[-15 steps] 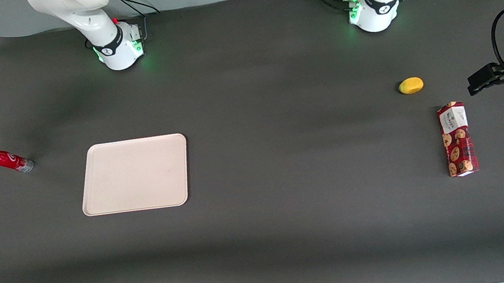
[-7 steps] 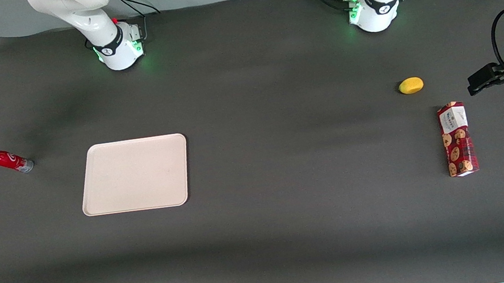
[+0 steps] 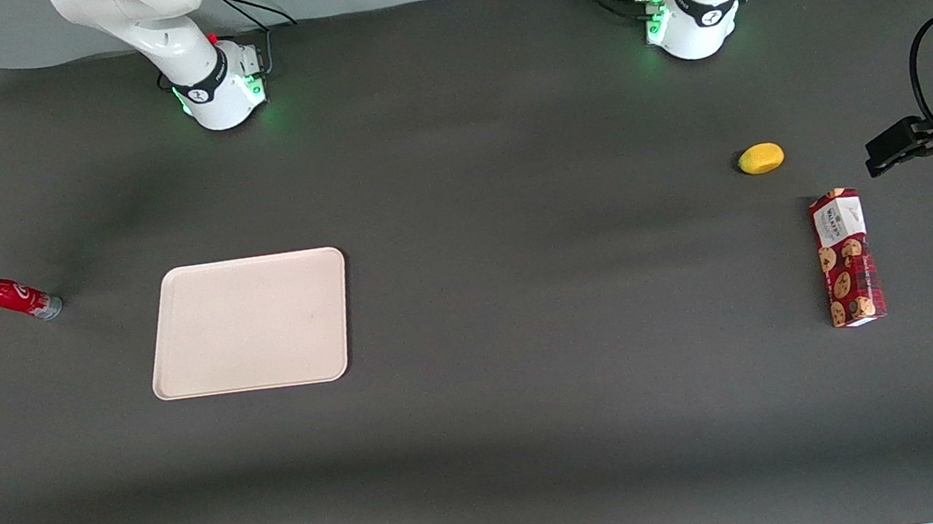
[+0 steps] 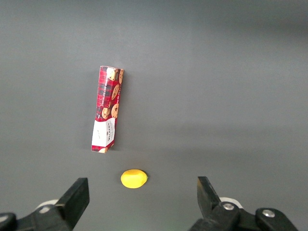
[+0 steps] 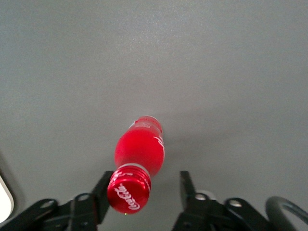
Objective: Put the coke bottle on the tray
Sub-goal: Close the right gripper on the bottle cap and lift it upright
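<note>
Coke bottle (image 3: 15, 298) stands between gripper (image 5: 144, 190) fingers (image 5: 102, 188), off tray (image 3: 250, 322)

tray (image 5: 4, 204) edge-cropped; gripper (image 5: 144, 192) perhaps too

My right arm reaches down at the working end of the bench.
My claw (image 5: 144, 192) hangs well above the surface, fingers (image 5: 102, 190) spread apart either side of the cap.
</note>
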